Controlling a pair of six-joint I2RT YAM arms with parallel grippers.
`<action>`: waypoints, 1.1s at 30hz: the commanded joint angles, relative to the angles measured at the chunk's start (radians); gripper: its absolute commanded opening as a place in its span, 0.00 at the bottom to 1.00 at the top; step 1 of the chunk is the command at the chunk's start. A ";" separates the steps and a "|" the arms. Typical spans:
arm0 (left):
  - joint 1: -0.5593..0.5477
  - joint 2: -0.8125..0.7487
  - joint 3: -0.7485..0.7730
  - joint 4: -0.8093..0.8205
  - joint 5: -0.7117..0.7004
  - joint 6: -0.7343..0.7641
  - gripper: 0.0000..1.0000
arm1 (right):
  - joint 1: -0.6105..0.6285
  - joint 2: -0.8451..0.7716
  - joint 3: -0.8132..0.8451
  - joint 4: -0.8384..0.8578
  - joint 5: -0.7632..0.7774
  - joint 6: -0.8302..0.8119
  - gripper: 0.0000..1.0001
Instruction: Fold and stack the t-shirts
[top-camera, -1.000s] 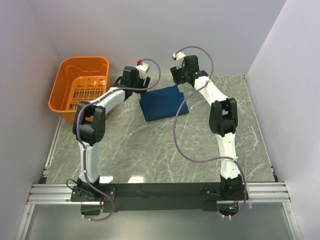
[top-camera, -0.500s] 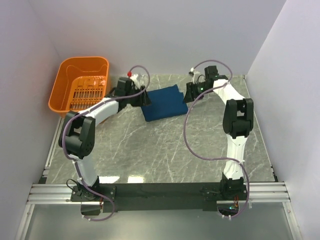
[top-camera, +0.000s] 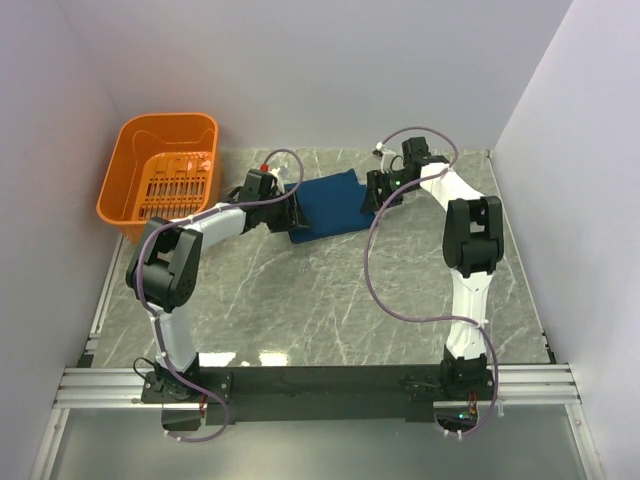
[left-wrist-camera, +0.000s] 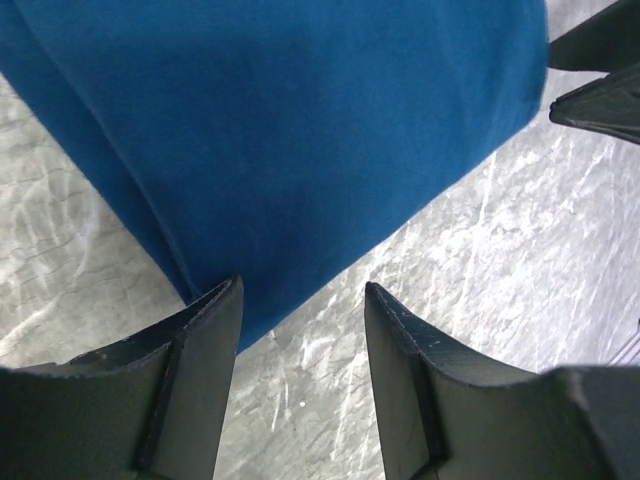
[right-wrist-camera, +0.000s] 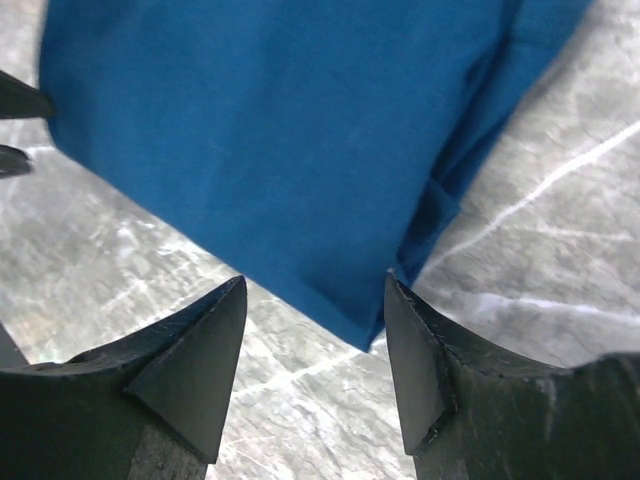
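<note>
t-shirt: folded blue rectangle, flat on table at 12 o'clock | left fingers: spread, gripping nothing, at shirt's 9 o'clock edge, cloth corner between tips | right fingers: spread, gripping nothing, at its 3 o'clock edge | orange basket: 10 o'clock

Top: high, rearward overview; wrists: close, facing down, sharing t-shirt.

The left gripper has its jaws apart above the grey marble table, one finger overlapping the left edge of the folded blue t-shirt and the other over bare stone. The dark tips of the right gripper show at the shirt's right edge.
</note>
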 joint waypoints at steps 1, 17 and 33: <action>-0.006 -0.002 0.025 -0.005 -0.030 0.014 0.57 | -0.017 -0.045 -0.010 0.035 0.041 -0.010 0.65; -0.029 0.049 0.042 -0.057 -0.050 0.042 0.57 | -0.029 0.077 0.070 -0.035 -0.016 0.005 0.65; -0.030 0.023 -0.053 -0.087 -0.004 0.031 0.29 | -0.038 -0.079 -0.244 -0.038 0.004 -0.058 0.00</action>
